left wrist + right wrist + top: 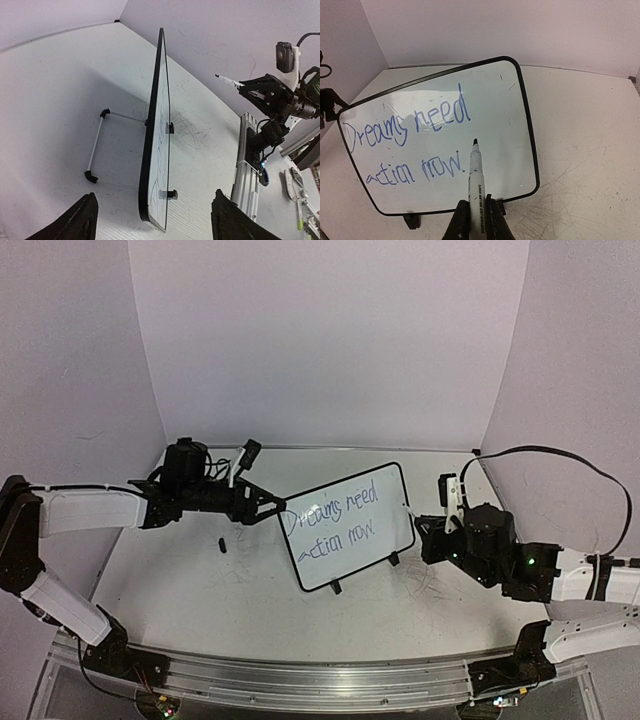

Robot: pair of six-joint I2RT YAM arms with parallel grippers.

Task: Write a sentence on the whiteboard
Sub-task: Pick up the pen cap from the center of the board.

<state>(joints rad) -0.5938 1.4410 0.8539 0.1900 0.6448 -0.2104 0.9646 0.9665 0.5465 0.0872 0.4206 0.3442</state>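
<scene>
The whiteboard [388, 532] stands tilted on its black feet in the middle of the table. The sentence [335, 520] on it reads "Dreams need action now." in blue. My left gripper [272, 508] is at the board's left edge. In the left wrist view its fingers [82, 220] stand wide open on either side of the board's edge [151, 145], touching nothing. My right gripper [476, 225] is shut on a white marker [476, 175]. The marker's dark tip hovers just in front of the whiteboard [510, 100], right of the word "now" in the sentence [410, 131].
A small black cap-like piece [222, 543] lies on the table left of the board. A white wire stand [96, 150] props the board from behind. Grey scribbles [580, 190] mark the tabletop. An aluminium rail [300, 675] runs along the near edge. Walls enclose the back and sides.
</scene>
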